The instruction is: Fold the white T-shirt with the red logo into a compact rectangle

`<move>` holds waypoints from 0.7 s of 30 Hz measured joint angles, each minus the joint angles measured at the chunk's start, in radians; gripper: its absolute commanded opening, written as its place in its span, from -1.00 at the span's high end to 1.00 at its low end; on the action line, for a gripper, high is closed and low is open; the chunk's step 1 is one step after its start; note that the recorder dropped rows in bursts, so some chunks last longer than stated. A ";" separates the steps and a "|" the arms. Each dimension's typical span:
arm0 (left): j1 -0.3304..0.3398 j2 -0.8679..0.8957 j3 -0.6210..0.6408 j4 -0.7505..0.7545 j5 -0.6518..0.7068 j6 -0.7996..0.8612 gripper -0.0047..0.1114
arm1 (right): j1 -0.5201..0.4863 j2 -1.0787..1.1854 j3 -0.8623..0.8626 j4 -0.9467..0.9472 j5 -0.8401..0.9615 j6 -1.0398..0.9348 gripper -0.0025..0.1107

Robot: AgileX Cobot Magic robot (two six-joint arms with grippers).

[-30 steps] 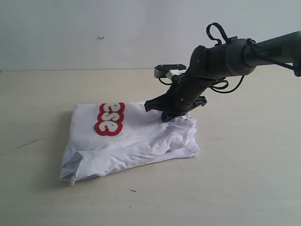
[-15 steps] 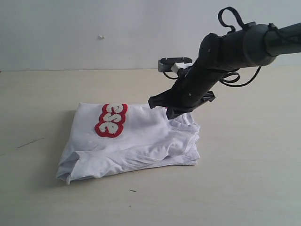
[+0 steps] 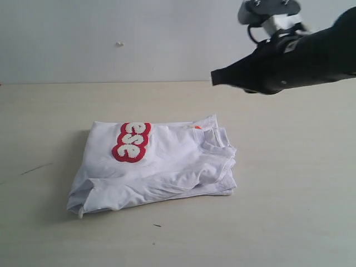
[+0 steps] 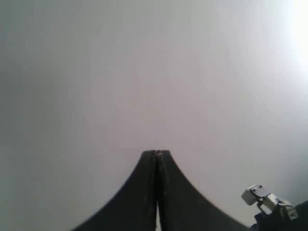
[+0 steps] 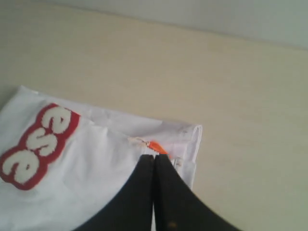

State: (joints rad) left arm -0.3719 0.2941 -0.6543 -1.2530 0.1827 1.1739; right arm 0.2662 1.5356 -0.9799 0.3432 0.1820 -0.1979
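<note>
A: Where's the white T-shirt?

B: On the table, folded into a rough, rumpled rectangle, a little left of the middle in the outside view. The red logo faces up near its far left corner, with only the letters "ese" showing.

A: And the right gripper?

B: From outside it's just a dark tip up in the air, over to the right and clear of the cloth. You can't read the jaws from there. Its own wrist camera settles it: the two jaws are pressed together with nothing between them, looking down at the neck end of the shirt.

A: Does that camera add anything else?

B: The orange neck tag, plain to see just past the jaw tips. Outside it's only a tiny speck on the far edge of the cloth.

A: The left gripper?

B: The outside view doesn't catch it. Its wrist camera shows the jaws closed tight and empty against a blank pale surface, with a small silver fitting off to one side
</note>
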 measured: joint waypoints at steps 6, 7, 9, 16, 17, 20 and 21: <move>0.000 -0.041 0.014 0.014 -0.010 0.000 0.92 | 0.000 -0.235 0.116 0.000 -0.030 0.000 0.96; 0.000 -0.042 0.021 0.014 -0.012 0.000 0.92 | 0.000 -0.266 0.131 0.000 -0.030 0.000 0.96; 0.000 -0.042 0.029 0.014 -0.018 0.000 0.92 | 0.000 -0.299 0.147 0.000 -0.030 0.000 0.96; 0.000 -0.042 0.030 0.012 -0.032 0.000 0.92 | 0.000 -0.327 0.161 0.000 -0.036 0.005 0.96; 0.000 -0.042 0.030 0.012 -0.032 0.000 0.92 | 0.000 -0.322 0.161 0.000 -0.036 0.005 0.96; 0.000 -0.042 0.030 0.012 -0.036 0.000 0.92 | 0.000 -0.258 0.161 0.000 -0.028 0.005 0.96; 0.000 -0.042 0.030 0.012 -0.038 0.000 0.92 | 0.000 -0.237 0.161 0.000 -0.020 0.005 0.96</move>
State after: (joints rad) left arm -0.3719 0.2521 -0.6243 -1.2413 0.1444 1.1739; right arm 0.2662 1.2985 -0.8190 0.3432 0.1620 -0.1924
